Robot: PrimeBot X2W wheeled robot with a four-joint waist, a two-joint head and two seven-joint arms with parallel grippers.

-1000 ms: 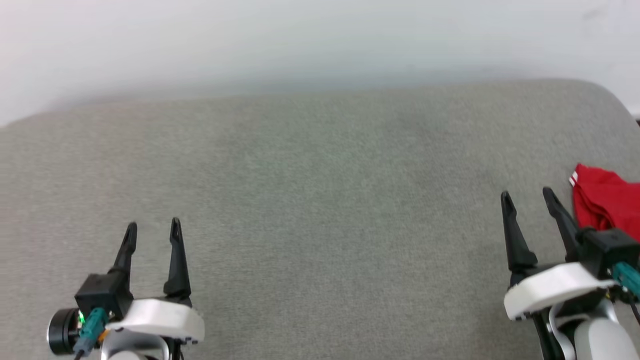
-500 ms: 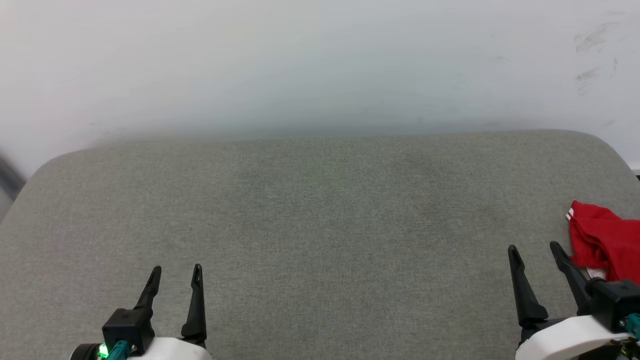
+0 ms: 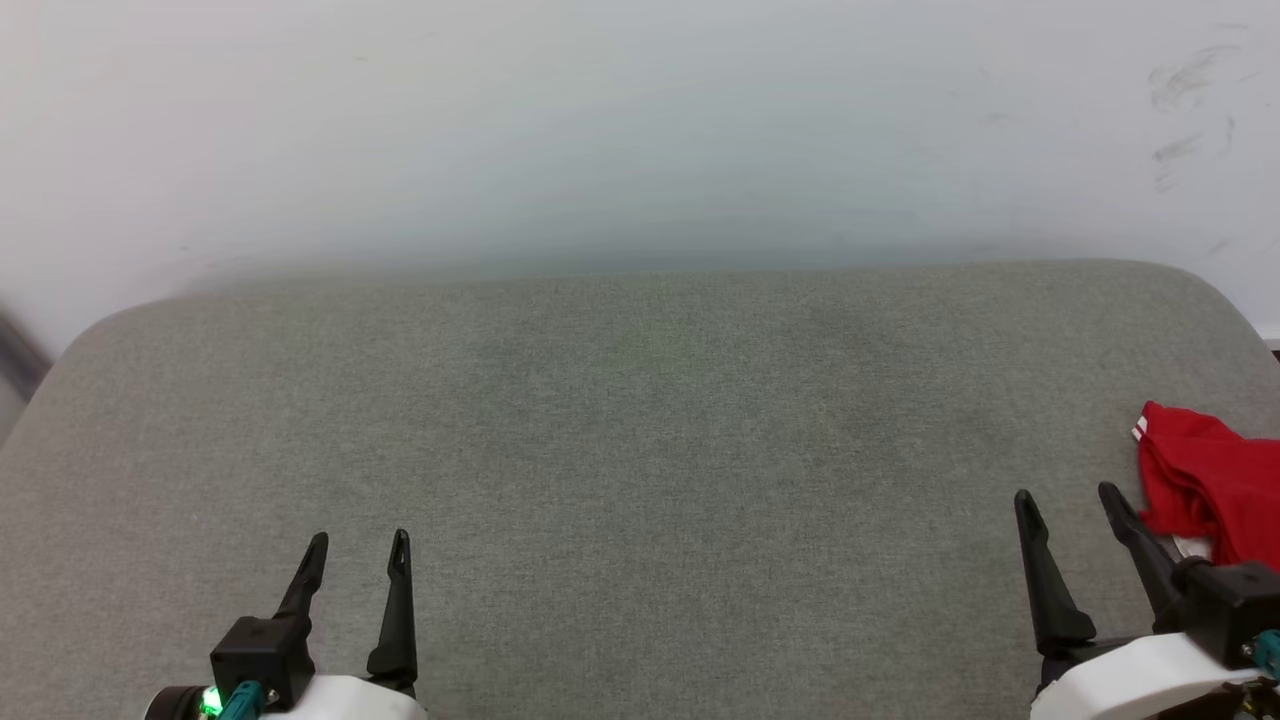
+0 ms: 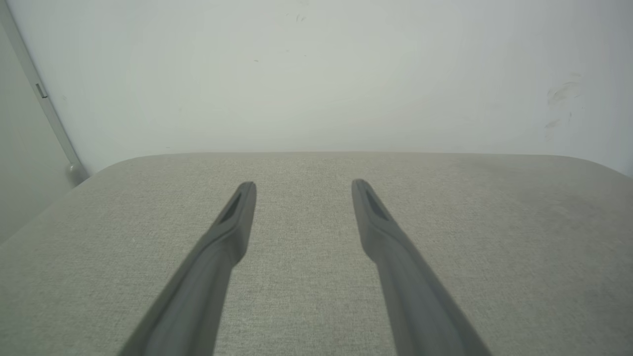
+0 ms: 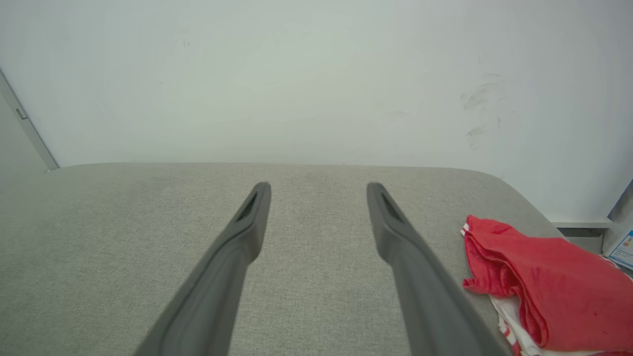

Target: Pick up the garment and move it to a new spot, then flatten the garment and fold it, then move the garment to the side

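Note:
The garment point(image 3: 1210, 480), a red shirt with white and striped trim, lies folded in a heap at the right edge of the grey cushion point(image 3: 640, 430). In the right wrist view the garment point(image 5: 539, 282) sits just right of my fingers. My right gripper point(image 3: 1070, 495) stands open at the lower right, its fingertips just left of the garment and not touching it. At the lower left my left gripper point(image 3: 358, 542) is open over bare cushion. Both wrist views show nothing between the fingers of the left gripper point(image 4: 302, 185) or the right gripper point(image 5: 319, 187).
A pale wall point(image 3: 640, 130) rises directly behind the cushion, with scuff marks point(image 3: 1180, 110) at upper right. The cushion has rounded back corners, and beyond its right edge stands a pale unit point(image 5: 620, 237).
The head camera tilted up between the oldest frame and half a second ago, so the whole picture slid down. Since then nothing has visibly moved; both grippers stay open.

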